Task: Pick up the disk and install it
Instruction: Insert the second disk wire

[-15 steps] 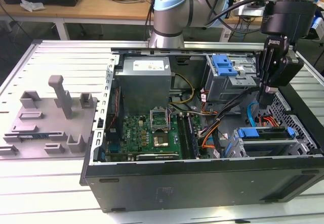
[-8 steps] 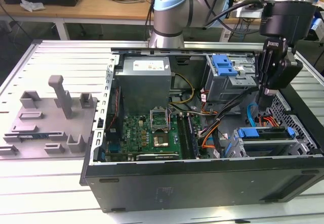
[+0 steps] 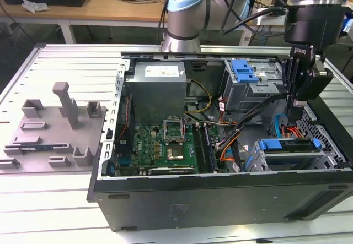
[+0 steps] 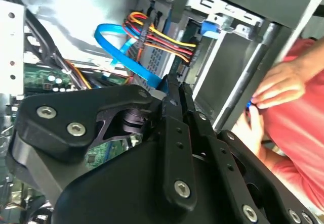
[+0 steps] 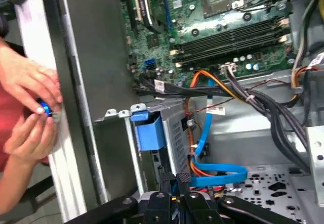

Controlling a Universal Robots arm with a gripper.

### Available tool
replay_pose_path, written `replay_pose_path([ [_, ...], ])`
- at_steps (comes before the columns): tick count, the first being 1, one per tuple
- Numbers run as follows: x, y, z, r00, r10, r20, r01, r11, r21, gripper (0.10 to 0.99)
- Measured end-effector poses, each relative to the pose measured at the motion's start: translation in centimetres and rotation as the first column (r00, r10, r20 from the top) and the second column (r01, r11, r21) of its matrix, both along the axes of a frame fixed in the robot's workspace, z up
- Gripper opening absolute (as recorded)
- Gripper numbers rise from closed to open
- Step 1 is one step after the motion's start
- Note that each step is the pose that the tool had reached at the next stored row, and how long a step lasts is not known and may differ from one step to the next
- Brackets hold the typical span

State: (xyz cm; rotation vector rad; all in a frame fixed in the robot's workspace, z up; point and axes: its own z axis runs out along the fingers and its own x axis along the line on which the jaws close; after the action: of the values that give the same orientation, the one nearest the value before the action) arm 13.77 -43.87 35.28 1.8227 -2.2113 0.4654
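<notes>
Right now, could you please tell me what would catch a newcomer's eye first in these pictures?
An open black computer tower case lies on its side, its green motherboard bare. The black claw hangs over the case's corner at the exterior view's right, above a silver drive with blue plastic rails that sits in its bay. In both wrist views, the bare-armed hands of a person in a red shirt work just outside the case wall, on a small blue object.

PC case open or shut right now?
Open. In the exterior view the case has no cover on its upward side; the motherboard is exposed and the gripper reaches inside.
</notes>
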Motion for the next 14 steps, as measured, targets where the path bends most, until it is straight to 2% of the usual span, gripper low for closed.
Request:
replay_pose_path([
  [1,-0.09,-0.40,0.00,1.0000,0.001,0.0000,-0.001,0.9991,0.042,0.161],
  [2,-0.11,-0.63,0.00,1.0000,0.001,0.0000,-0.001,0.9981,0.061,0.161],
  [5,-0.18,-1.26,0.00,1.0000,0.005,0.0001,-0.005,0.9960,0.090,0.161],
  [7,-0.25,-1.47,0.00,0.9999,0.013,0.0001,-0.013,0.9956,0.093,0.161],
  [12,-0.28,-1.57,0.00,0.9968,0.079,0.0002,-0.079,0.9925,0.094,0.161],
  [14,-0.28,-1.73,0.00,0.9963,0.086,0.0006,-0.086,0.9913,0.100,0.161],
])
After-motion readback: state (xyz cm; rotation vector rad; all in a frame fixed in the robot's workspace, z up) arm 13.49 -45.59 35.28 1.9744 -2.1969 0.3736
